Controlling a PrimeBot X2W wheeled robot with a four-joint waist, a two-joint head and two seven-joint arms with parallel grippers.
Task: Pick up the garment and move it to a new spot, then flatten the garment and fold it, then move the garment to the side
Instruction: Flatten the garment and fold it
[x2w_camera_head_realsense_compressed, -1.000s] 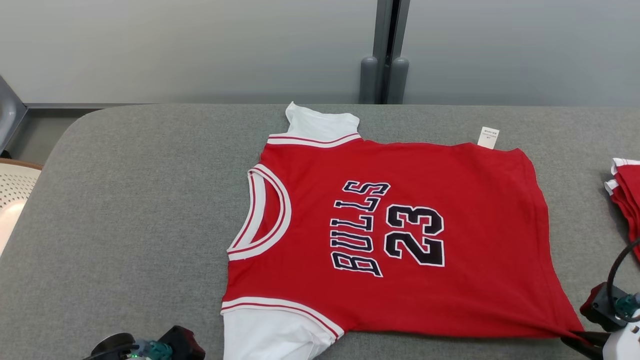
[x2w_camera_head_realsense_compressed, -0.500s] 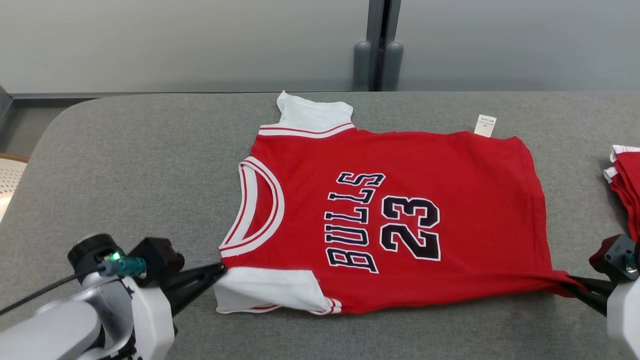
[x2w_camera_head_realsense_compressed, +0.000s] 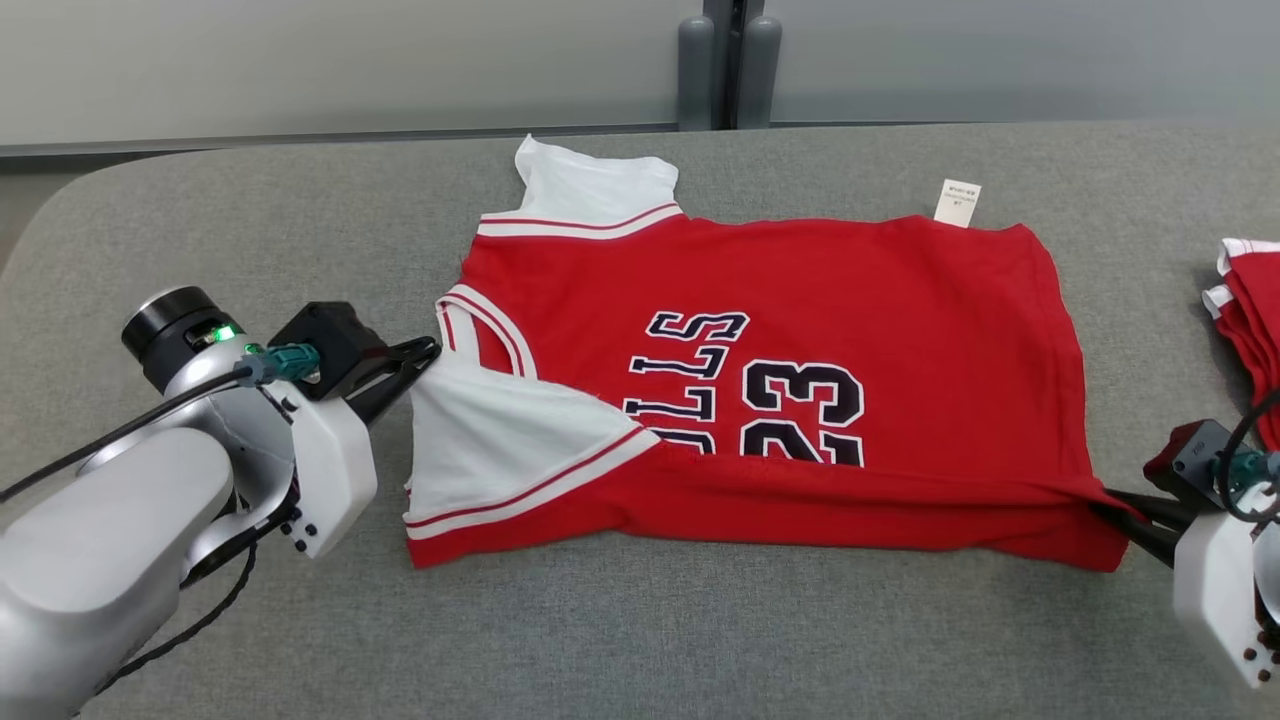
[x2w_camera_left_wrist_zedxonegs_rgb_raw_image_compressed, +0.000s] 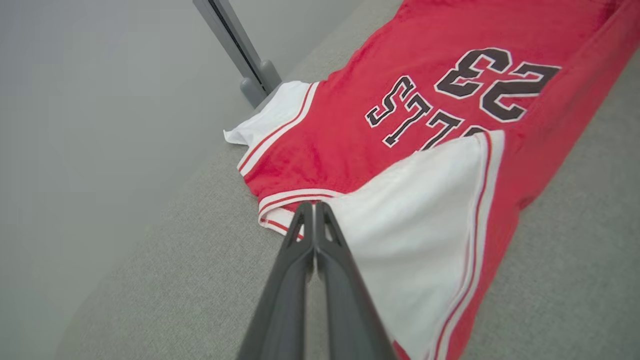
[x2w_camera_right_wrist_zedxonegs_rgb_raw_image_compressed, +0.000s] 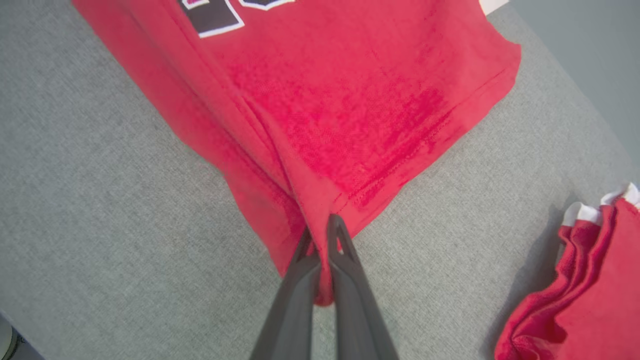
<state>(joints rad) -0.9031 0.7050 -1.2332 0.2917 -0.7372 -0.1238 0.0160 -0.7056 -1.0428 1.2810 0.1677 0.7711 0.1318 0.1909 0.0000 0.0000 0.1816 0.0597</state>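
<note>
The left gripper (x2w_camera_head_realsense_compressed: 425, 350) is closed on the edge of the white sleeve (x2w_camera_head_realsense_compressed: 500, 440), toward the table's (x2w_camera_head_realsense_compressed: 300, 220) left end. A second ago that sleeve lay flat at the table's near edge. Now it is lifted and carried inward, so it lies over the collar side of the jersey (x2w_camera_head_realsense_compressed: 900, 260). The jersey sits in the middle of the table, collar left and hem right. Its near long edge has rolled over with the sleeve, and the fold now covers the lower part of the lettering and of the 23 (the head camera has also tipped, so some of the shift is only the view). Toward the table's right end, the right gripper (x2w_camera_head_realsense_compressed: 1105, 505) is pinched on the near hem corner, which has been drawn inward too. So flattening looks done and the first lengthwise fold is under way, judging by the doubled near edge. A red stack (x2w_camera_head_realsense_compressed: 1245, 310) lies at the table's right edge.
</note>
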